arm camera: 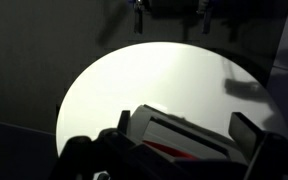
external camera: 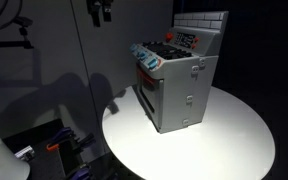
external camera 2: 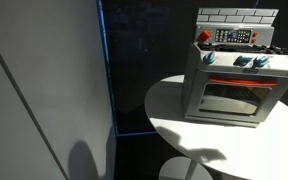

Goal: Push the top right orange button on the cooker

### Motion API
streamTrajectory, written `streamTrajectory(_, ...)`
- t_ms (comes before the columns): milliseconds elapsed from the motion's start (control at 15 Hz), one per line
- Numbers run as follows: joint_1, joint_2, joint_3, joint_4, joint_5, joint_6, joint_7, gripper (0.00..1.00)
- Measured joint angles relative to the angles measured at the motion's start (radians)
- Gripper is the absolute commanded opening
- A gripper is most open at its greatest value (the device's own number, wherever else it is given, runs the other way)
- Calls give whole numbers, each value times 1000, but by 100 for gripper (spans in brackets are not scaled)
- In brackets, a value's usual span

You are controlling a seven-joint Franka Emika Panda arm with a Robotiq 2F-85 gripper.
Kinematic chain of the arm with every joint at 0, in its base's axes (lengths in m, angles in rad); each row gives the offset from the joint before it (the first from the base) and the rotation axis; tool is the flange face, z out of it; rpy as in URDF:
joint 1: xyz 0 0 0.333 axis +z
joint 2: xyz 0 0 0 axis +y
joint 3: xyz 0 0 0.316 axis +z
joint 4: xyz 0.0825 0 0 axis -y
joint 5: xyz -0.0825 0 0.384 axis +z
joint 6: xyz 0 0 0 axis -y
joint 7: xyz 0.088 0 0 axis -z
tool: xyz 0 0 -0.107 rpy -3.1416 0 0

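The cooker [external camera: 179,85] is a small grey boxy toy stove with a white tiled back panel, blue knobs and a front oven door. It stands on a round white table [external camera: 224,150] and shows in both exterior views [external camera 2: 234,85]. A small orange-red button [external camera 2: 205,37] shows at the left end of its back control panel; other buttons are too small to tell. My gripper [external camera: 100,12] hangs high above and well off to the side of the cooker. In the wrist view my gripper [arm camera: 184,122] has its fingers wide apart, with the cooker's front showing between them.
The table's edge [arm camera: 74,90] drops to a dark floor. A grey wall panel [external camera 2: 44,80] stands beside the table. Purple and black clamps sit on the robot's dark base stand. Dark stands [arm camera: 174,12] sit beyond the far edge of the table.
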Motion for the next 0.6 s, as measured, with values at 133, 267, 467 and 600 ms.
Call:
streamTrajectory(133, -11, 23, -5, 24, -15, 23, 29, 100)
streamTrajectory(267, -20, 43, -6, 41, -37, 53, 62, 100)
streamTrajectory(467, -30, 68, -6, 54, -87, 112, 116, 100)
streamTrajectory(600, -36, 83, -7, 59, -119, 148, 154, 100)
